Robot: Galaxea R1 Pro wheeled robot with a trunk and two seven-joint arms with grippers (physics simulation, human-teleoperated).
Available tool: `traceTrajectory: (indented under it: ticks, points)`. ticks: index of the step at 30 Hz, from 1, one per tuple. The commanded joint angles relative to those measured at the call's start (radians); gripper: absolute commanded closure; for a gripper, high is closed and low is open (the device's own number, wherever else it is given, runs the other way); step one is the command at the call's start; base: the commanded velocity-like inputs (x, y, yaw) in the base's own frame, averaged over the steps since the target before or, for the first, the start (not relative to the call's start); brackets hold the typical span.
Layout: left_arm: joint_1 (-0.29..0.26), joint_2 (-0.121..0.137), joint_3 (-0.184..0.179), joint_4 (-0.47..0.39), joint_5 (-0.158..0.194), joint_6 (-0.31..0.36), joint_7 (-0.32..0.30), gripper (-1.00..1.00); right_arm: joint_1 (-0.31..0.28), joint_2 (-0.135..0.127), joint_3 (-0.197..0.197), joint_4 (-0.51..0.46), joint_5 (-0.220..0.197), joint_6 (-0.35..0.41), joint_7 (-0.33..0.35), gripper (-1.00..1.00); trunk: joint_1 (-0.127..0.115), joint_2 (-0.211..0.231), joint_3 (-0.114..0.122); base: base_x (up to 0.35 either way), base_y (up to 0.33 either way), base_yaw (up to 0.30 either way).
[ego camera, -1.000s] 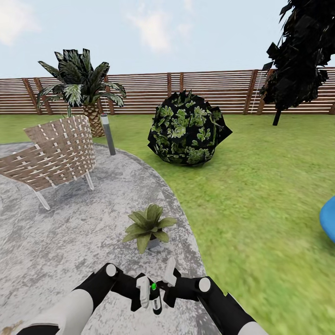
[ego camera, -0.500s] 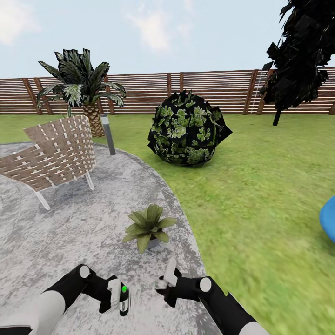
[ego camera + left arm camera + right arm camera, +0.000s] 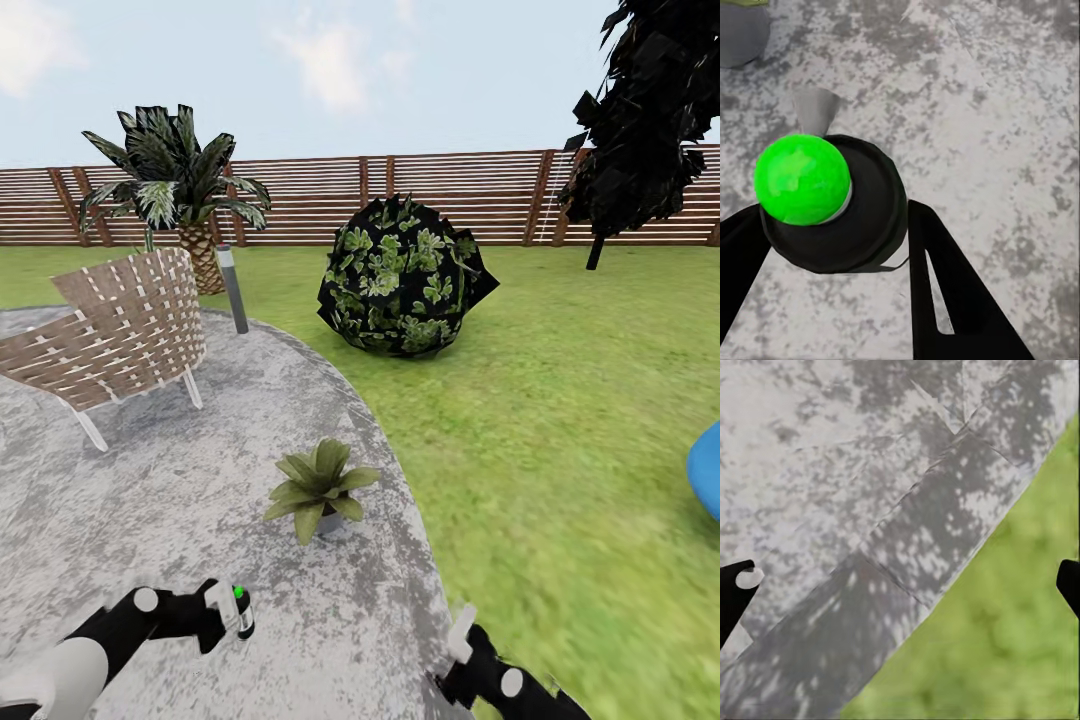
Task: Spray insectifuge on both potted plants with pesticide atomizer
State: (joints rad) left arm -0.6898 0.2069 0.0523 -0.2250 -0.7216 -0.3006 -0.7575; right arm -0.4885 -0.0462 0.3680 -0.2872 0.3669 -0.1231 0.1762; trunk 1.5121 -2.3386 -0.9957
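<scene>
Bare patio point(image 3: 150, 500) around potted plant point(image 3: 318, 487)

We see flat, bright daylight with hardly any cast shadows; the tall tree point(image 3: 650, 120) far ahead of our grippers renders almost pure black. The lawn point(image 3: 560, 480) turns smeary toward the head view's lower right. Just beyond the right gripper point(image 3: 904, 577) the grass is soft, the patio point(image 3: 832, 472) blotchy.

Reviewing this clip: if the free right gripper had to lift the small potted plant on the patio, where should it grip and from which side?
Probably the grey pot, low on its wall, approached level from the robot's near right side. The potted plant's leaves spread wide over the pot, blocking a top approach; the pot peeks out only under the lower right leaves. The right gripper hangs open nearby.
</scene>
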Motion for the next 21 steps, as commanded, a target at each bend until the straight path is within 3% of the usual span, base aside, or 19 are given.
traceTrajectory:
  ticks: [1,3,6,8,9,11,13,14,16,21]
  points:
    - [0.000,-0.001,0.009,0.010,0.019,-0.004,0.016,1.00,0.000,-0.003,-0.026,0.041,-0.013,-0.011,-0.041,-1.00,0.000,0.000,-0.001,0.000,0.000,0.000]
    - [0.000,-0.001,0.011,0.046,0.102,-0.004,0.063,1.00,0.001,-0.010,-0.080,0.122,-0.074,-0.050,-0.121,-1.00,0.000,0.000,-0.001,0.000,0.000,0.000]
    - [0.000,-0.001,0.012,0.089,0.217,-0.003,0.126,1.00,0.002,-0.025,-0.117,0.197,-0.156,-0.122,-0.217,-1.00,0.000,0.000,-0.001,0.000,0.000,0.000]
    - [0.000,-0.002,0.012,0.100,0.275,-0.002,0.167,1.00,0.003,-0.032,-0.124,0.219,-0.236,-0.151,-0.323,-1.00,0.000,0.000,-0.001,0.000,0.000,0.000]
    - [0.001,-0.006,0.012,0.107,0.303,0.000,0.191,1.00,0.004,-0.035,-0.126,0.226,-0.296,-0.159,-0.388,-1.00,0.000,0.000,-0.001,0.000,0.000,0.000]
    - [0.000,-0.018,0.013,0.118,0.351,0.027,0.233,1.00,0.005,-0.038,-0.127,0.231,-0.397,-0.165,-0.455,-1.00,0.000,0.000,-0.001,0.000,0.000,0.000]
    - [0.000,-0.037,0.013,0.122,0.382,0.096,0.268,1.00,0.006,-0.038,-0.126,0.233,-0.445,-0.168,-0.474,-1.00,0.000,0.000,-0.001,0.000,0.000,0.000]
    - [0.000,-0.059,0.012,0.119,0.396,0.187,0.291,1.00,0.010,-0.039,-0.126,0.234,-0.465,-0.186,-0.482,-1.00,0.000,0.000,-0.001,0.000,0.000,0.000]
    - [0.000,-0.072,0.011,0.112,0.403,0.264,0.302,1.00,0.014,-0.039,-0.126,0.244,-0.475,-0.225,-0.486,-1.00,0.000,0.000,-0.001,0.000,0.000,0.000]
    - [0.000,-0.074,0.013,0.110,0.407,0.315,0.307,1.00,0.017,-0.040,-0.126,0.257,-0.481,-0.261,-0.488,-1.00,0.000,0.000,-0.001,0.000,0.000,0.000]
